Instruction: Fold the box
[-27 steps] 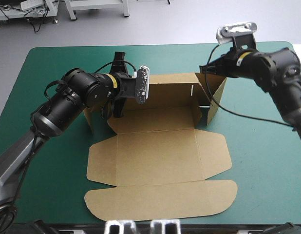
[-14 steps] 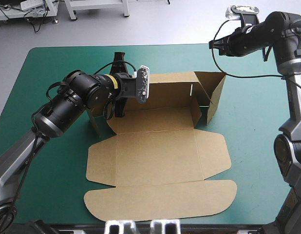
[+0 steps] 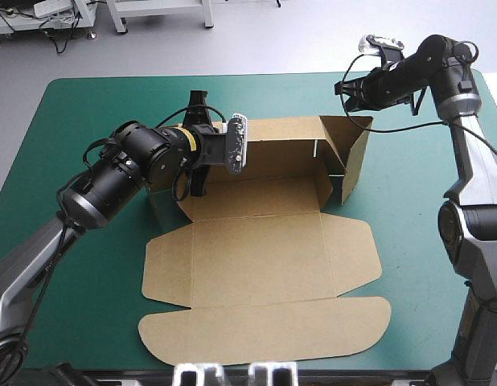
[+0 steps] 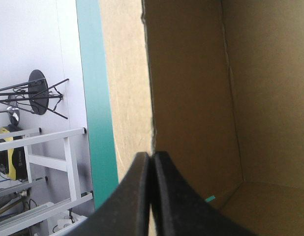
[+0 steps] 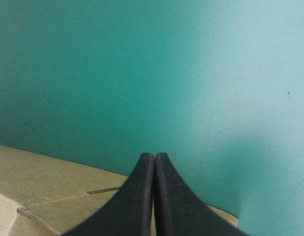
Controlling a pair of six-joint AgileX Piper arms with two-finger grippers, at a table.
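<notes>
The brown box (image 3: 256,257) lies open on the teal-green cover, its back wall (image 3: 281,153) and right side wall (image 3: 353,157) standing, its lid and flaps flat toward the near edge. At the back wall's left end, my left gripper (image 3: 194,178) is shut on the box. In the left wrist view a board edge (image 4: 151,98) runs down between the left gripper (image 4: 152,156). My right gripper (image 3: 342,88) hovers above the box's far right corner, shut and holding nothing. In its own view the right gripper (image 5: 154,156) looks down on bare cover, with a strip of box (image 5: 53,191) beneath.
The flat lid flap (image 3: 264,326) reaches close to the table's near edge. Bare teal-green cover (image 3: 80,121) lies to the left of the box, and more to its right (image 3: 425,241).
My right gripper rose off the right side wall's top toward the far edge, then came slightly back down and left. The left arm and the box barely moved.
</notes>
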